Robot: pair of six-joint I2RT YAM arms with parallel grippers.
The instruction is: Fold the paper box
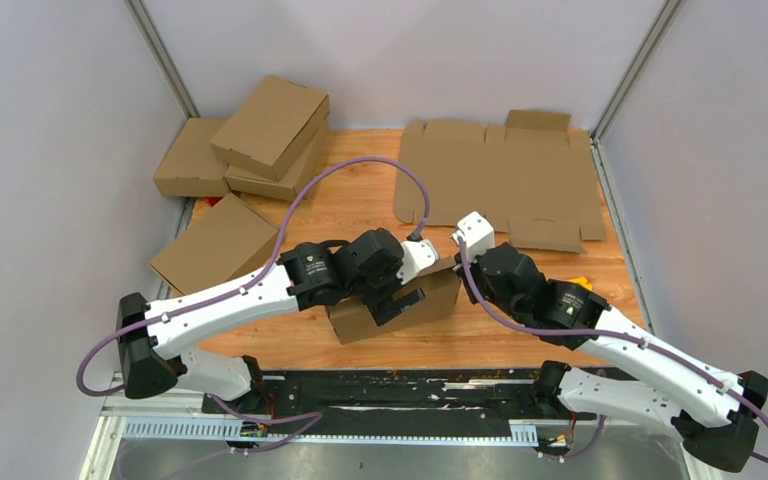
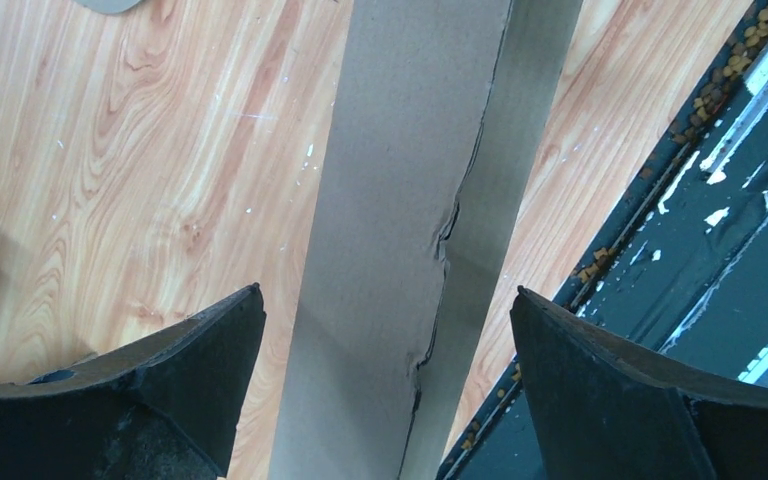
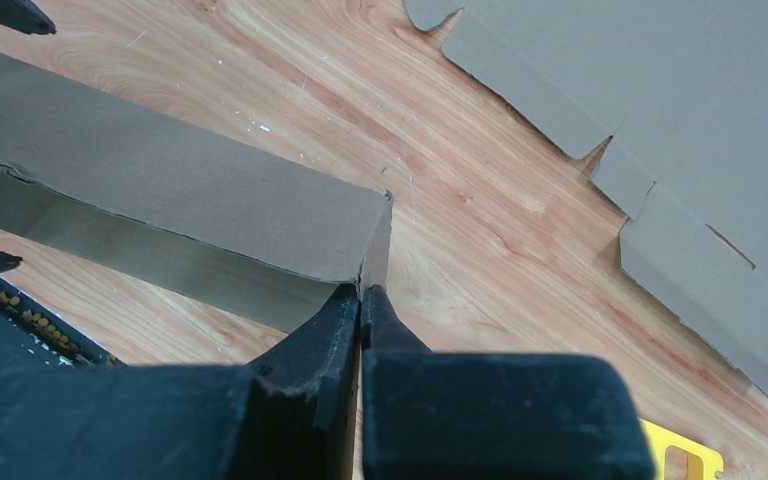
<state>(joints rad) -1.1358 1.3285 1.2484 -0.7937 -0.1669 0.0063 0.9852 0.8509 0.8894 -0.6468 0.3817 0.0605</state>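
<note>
While my shut right hand (image 3: 360, 292) braces the box (image 3: 190, 190) at its end corner, probably against sliding, my left hand (image 2: 385, 300) straddles its top, wide open, holding nothing.

I have the left arm (image 1: 230, 300) stretched from its base toward the centre, forearm low and nearly level, wrist turned downward. The left pincer (image 2: 387, 292) stands wide open, its dark fingers (image 2: 190, 390) spread well apart. The right arm (image 1: 640, 355) reaches in from the other side, forearm angled up and inward. The right pincer (image 3: 362, 300) is closed, tips pressed flat against each other. The two pincers sit near one another, apart.
</note>
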